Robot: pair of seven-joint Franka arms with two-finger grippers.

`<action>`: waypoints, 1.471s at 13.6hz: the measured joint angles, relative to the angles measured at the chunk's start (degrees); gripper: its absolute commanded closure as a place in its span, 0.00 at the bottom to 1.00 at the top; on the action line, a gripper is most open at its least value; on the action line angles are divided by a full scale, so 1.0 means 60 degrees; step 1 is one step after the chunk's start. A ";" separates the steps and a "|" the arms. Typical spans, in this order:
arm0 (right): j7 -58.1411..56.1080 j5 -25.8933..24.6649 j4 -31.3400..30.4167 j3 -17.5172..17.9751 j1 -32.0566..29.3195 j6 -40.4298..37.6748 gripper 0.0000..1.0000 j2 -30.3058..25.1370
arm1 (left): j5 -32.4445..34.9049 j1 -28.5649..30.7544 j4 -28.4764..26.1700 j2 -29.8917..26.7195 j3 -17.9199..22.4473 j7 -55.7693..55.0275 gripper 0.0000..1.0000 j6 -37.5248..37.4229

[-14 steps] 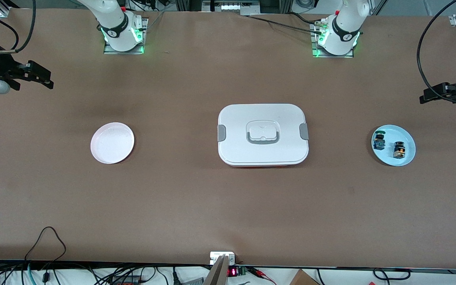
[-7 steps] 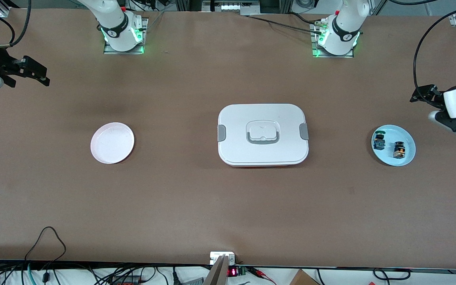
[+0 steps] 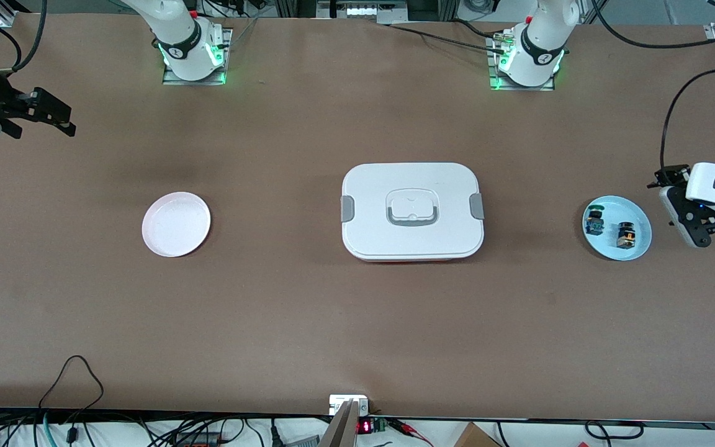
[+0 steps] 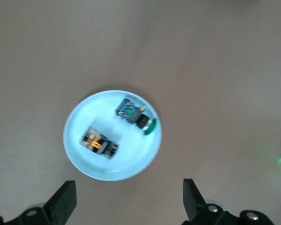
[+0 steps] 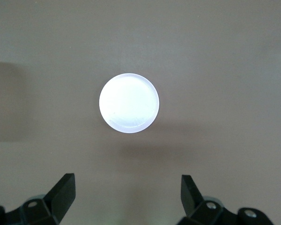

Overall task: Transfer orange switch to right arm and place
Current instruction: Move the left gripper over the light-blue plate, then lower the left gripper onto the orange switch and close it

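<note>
On the blue plate (image 3: 640, 247) (image 4: 126, 171), toward the left arm's end of the table, you find the orange switch (image 3: 626, 234) (image 4: 99, 144). It lies on its side at about four o'clock of the plate in the front view, and nothing holds it. The green switch (image 3: 594, 221) (image 4: 136, 116) lies on the same plate at about ten o'clock, near the orange one but apart from it. The closed white box (image 3: 412, 211) stands at the middle of the table, and the white plate (image 3: 176, 224) (image 5: 129, 103) lies toward the right arm's end. Your left gripper (image 3: 686, 226) (image 4: 129, 204) hangs over the table just beside the blue plate, at its three o'clock, with the claw released and wide. Your right gripper (image 3: 53, 118) (image 5: 127, 194) waits at ten o'clock from the white plate, also released and holding nothing.
</note>
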 measured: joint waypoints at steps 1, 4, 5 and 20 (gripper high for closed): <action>0.0001 0.0001 0.0018 0.0000 0.0000 0.0034 0.00 0.0003 | 0.0000 0.0078 -0.0026 0.0224 -0.0001 0.0876 0.00 0.0440; 0.0001 0.0007 0.0179 0.0011 0.0013 0.0080 0.00 0.0006 | 0.0001 0.0125 -0.0181 0.0736 -0.0013 0.2816 0.00 0.1651; 0.0001 0.0008 0.0217 0.0016 0.0018 0.0080 0.00 0.0006 | 0.0002 0.0126 -0.0351 0.0861 -0.0018 0.3397 0.00 0.2101; 0.0001 0.0007 0.0232 0.0016 0.0020 0.0069 0.00 0.0014 | 0.0005 0.2313 -0.2738 0.1723 -0.1424 0.6906 0.00 0.6907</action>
